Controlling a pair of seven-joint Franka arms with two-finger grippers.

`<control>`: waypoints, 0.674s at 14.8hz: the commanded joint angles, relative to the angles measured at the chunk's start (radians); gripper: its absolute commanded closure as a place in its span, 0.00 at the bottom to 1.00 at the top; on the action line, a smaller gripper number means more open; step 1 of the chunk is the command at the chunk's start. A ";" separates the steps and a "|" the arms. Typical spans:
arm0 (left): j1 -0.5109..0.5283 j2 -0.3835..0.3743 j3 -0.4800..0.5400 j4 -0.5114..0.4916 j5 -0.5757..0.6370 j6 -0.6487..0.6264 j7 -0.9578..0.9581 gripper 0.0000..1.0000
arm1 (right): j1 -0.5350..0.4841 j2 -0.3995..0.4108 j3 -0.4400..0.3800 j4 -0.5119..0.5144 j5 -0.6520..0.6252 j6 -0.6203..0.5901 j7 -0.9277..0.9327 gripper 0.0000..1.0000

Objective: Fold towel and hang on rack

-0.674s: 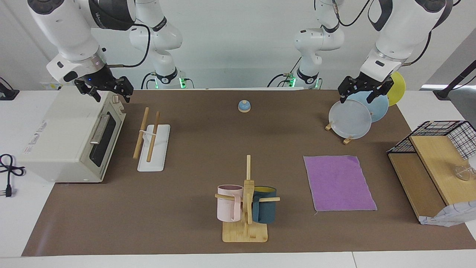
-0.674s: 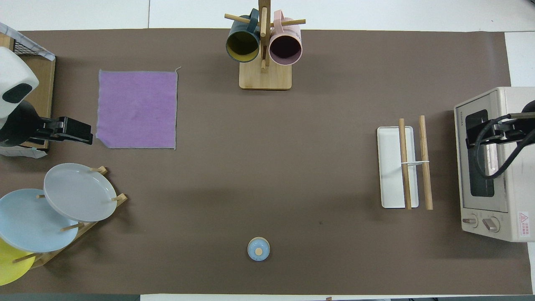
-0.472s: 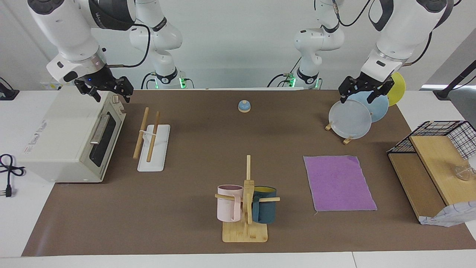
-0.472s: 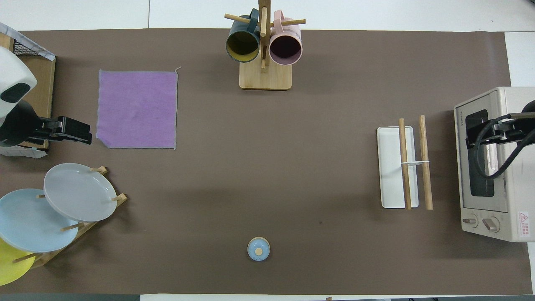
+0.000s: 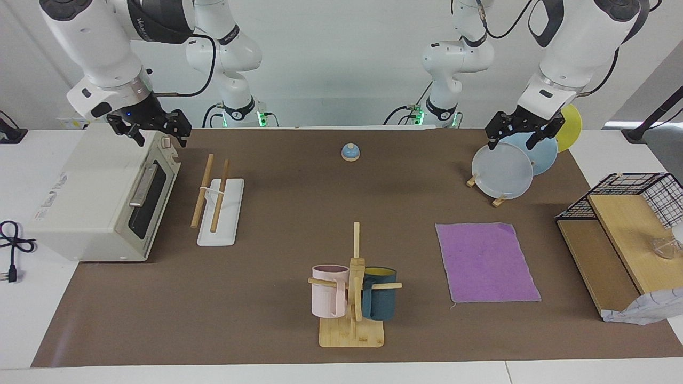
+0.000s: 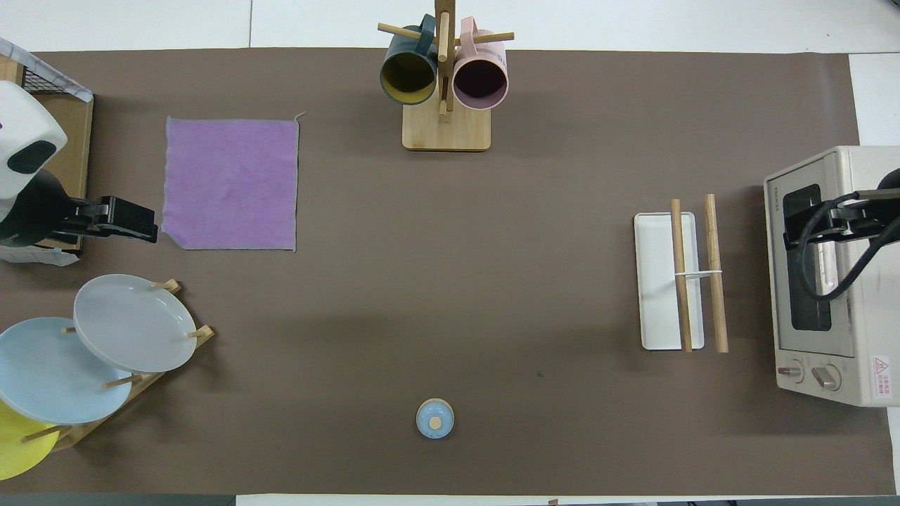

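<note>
- Currently the left gripper (image 5: 520, 135) hangs in the air over the plate stand (image 5: 499, 201), fingers spread wide, holding nothing.
- Below it, apart from it, the towel (image 5: 486, 262) lies flat and unfolded on the worktop (image 5: 288, 213), purple side up.
- Meanwhile the right gripper (image 5: 155, 128) waits above the toaster oven (image 5: 101, 197), fingers spread, empty.
- Beside that oven stands the rack (image 5: 216, 202), bare.
</note>
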State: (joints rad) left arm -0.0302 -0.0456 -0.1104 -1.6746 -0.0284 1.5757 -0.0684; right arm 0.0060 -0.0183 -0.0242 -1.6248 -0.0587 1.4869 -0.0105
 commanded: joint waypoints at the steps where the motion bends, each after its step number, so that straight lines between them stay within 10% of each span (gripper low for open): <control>1: 0.047 -0.017 0.009 -0.086 -0.036 0.061 -0.004 0.00 | -0.011 -0.015 0.004 -0.015 0.000 0.003 -0.020 0.00; 10: 0.188 0.295 0.009 -0.277 -0.042 0.588 0.004 0.00 | -0.011 -0.017 0.004 -0.015 0.000 0.003 -0.020 0.00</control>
State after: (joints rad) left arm 0.1349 0.2006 -0.0991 -1.9293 -0.0569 2.0820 -0.0725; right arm 0.0060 -0.0183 -0.0242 -1.6248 -0.0587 1.4869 -0.0105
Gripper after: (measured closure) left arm 0.000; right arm 0.000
